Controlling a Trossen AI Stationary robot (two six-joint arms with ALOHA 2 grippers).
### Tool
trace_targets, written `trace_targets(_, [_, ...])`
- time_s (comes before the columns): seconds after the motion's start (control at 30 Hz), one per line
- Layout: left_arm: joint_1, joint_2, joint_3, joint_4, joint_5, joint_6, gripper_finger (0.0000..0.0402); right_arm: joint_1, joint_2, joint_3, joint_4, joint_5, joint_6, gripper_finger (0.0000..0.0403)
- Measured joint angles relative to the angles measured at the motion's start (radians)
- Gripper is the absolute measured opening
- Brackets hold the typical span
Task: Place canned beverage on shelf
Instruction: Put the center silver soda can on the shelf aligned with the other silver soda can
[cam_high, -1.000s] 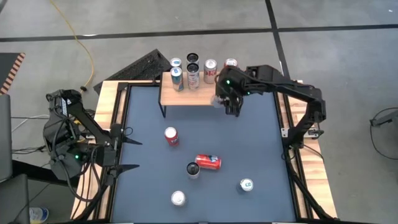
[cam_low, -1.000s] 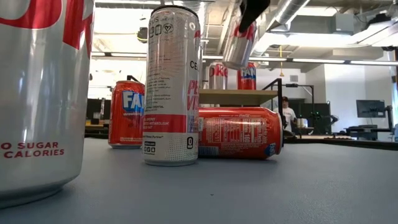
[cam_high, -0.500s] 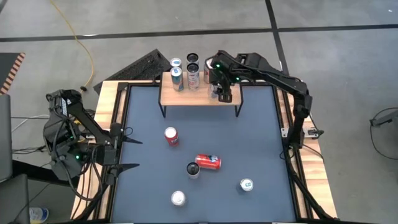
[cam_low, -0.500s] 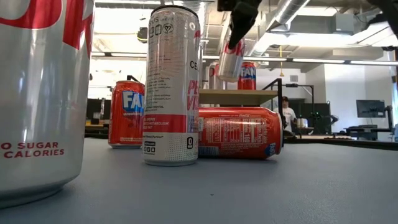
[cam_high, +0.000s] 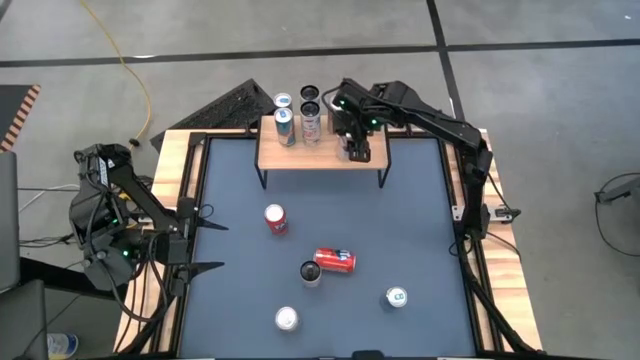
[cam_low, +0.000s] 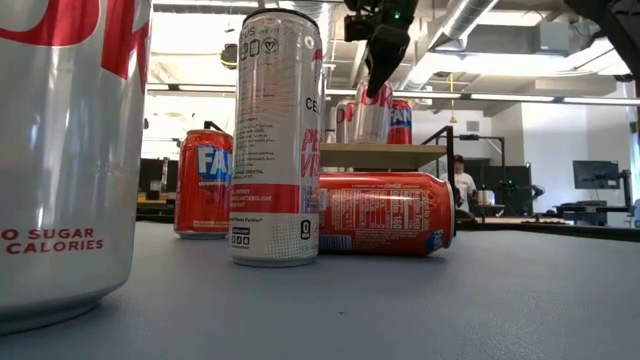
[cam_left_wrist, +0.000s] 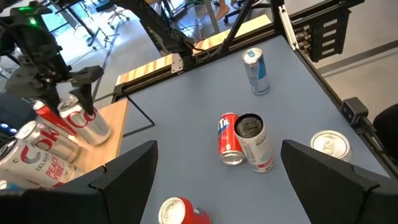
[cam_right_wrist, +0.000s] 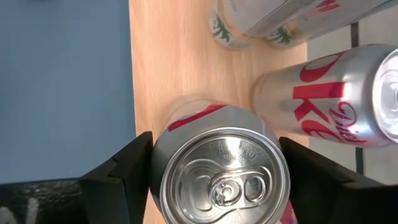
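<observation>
A silver-and-red can (cam_right_wrist: 221, 180) is over the right part of the shelf's light wooden top (cam_high: 300, 155), with my right gripper (cam_high: 354, 143) shut on it; the low view shows this can (cam_low: 372, 112) at shelf height. Several other cans (cam_high: 297, 112) stand along the shelf's far side on their bases. My left gripper (cam_high: 205, 247) waits open over the table's left edge, holding nothing. My right gripper pinches the can's upper wall (cam_right_wrist: 163, 186), just under the rim, between its two fingers (cam_right_wrist: 121, 177). The fingers slant steeply down from above, one on each side. The can is slightly tilted, its base at the shelf top; whether it rests there I cannot tell.
On the blue table top stand an upright red can (cam_high: 275, 218), a tall can (cam_high: 311, 272) beside a red can lying on its side (cam_high: 335, 260), and two silver cans (cam_high: 287, 319) (cam_high: 397, 297) near the front. A Diet Coke can (cam_right_wrist: 336, 99) stands close behind the held one.
My right gripper has carried the can from over the front edge of the shelf's right part toward the table's far edge and a little left, over the shelf top, and down. The can hung tilted and high; it is now lower and closer to upright.
</observation>
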Motion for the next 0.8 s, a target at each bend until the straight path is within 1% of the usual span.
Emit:
trace_targets(0.2, [0.0, 0.0, 0.0, -0.003, -0.001, 0.001, 0.033, -0.002, 0.0, 0.0, 0.003, 0.002, 0.008, 0.0303])
trace_targets(0.3, [0.0, 0.0, 0.0, -0.003, -0.021, 0.002, 0.033, 0.0, 0.0, 0.0, 0.001, 0.002, 0.009, 0.0315])
trace_targets(0.4, [0.0, 0.0, 0.0, -0.004, -0.024, 0.002, 0.033, 0.0, 0.0, 0.0, 0.006, 0.006, 0.051, 0.0324])
trace_targets(0.5, [0.0, 0.0, 0.0, -0.004, -0.024, 0.002, 0.033, 0.0, -0.002, 0.0, 0.005, 0.008, 0.083, 0.0329])
trace_targets(0.63, [0.0, 0.0, 0.0, -0.004, -0.024, 0.01, 0.033, 0.001, -0.002, 0.0, 0.006, 0.013, 0.078, 0.033])
trace_targets(0.8, [0.0, 0.0, 0.0, -0.004, -0.024, 0.01, 0.033, 0.01, -0.002, 0.0, 0.028, 0.07, 0.03, 0.0331])
